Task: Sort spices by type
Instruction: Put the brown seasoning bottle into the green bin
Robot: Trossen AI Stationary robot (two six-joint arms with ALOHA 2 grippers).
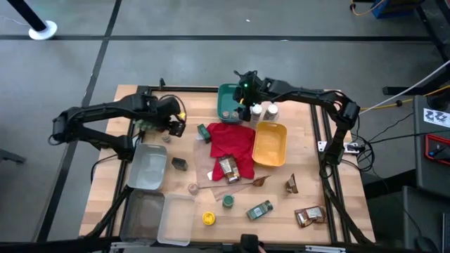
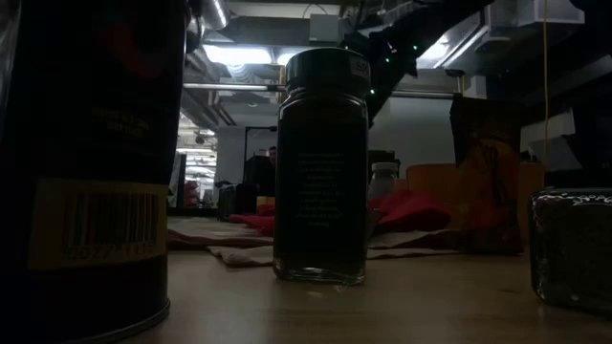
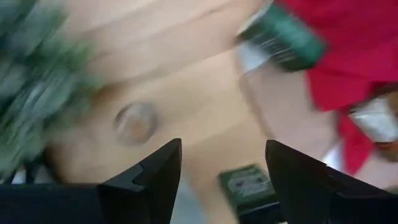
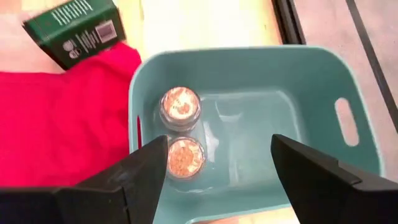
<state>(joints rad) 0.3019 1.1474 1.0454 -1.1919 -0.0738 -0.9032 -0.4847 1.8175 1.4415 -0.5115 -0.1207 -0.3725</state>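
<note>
Right tool (image 4: 217,168) hangs with fingers apart over the teal bin (image 4: 323,68), and two jars (image 4: 180,107) crowd the side nearest the red cloth (image 4: 62,124), so the rest of its floor lies free. Left tool (image 3: 222,163), spread too, has bare surface (image 3: 186,93) below (green tin (image 3: 242,183) just beside).

Even light from above, one view dim, one blurred.
The low view is backlit by ceiling lamps; around the left gripper (image 3: 221,171) everything smears.
</note>
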